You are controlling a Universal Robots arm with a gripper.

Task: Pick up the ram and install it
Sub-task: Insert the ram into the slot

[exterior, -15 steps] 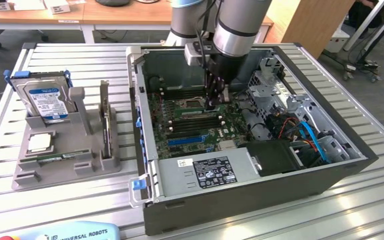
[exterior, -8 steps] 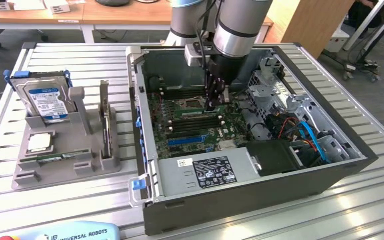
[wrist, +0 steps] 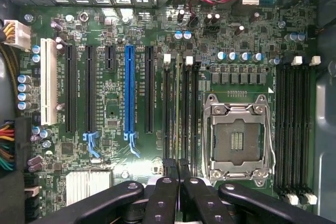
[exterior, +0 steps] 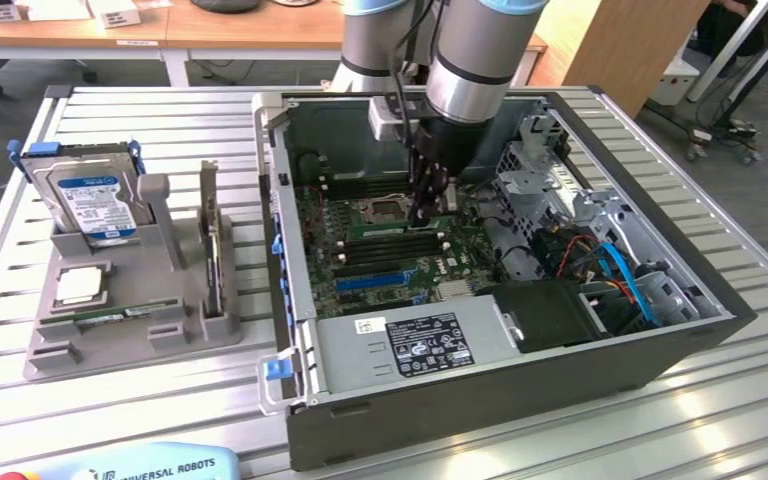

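My gripper (exterior: pixel 427 218) reaches down inside the open computer case (exterior: pixel 704 330), over the memory slots (exterior: pixel 391 240) beside the empty CPU socket (wrist: pixel 239 140). In the wrist view the two black fingers (wrist: pixel 160 192) are closed together at the gripper (wrist: pixel 177 165). Between their tips the ram (wrist: pixel 178 108) shows edge-on as a thin grey-green strip. It runs along one slot, between the white-clipped slots (wrist: pixel 166 103). I cannot tell whether it is seated in the slot or just above it.
On the exterior view's left, a grey holder (exterior: pixel 131 335) carries a silver hard drive (exterior: pixel 91 200), a small square CPU chip (exterior: pixel 77 285), an upright card (exterior: pixel 208 245) and a green strip (exterior: pixel 117 315) in its front groove. The case walls, drive cage (exterior: pixel 544 180) and cables (exterior: pixel 618 270) crowd the arm.
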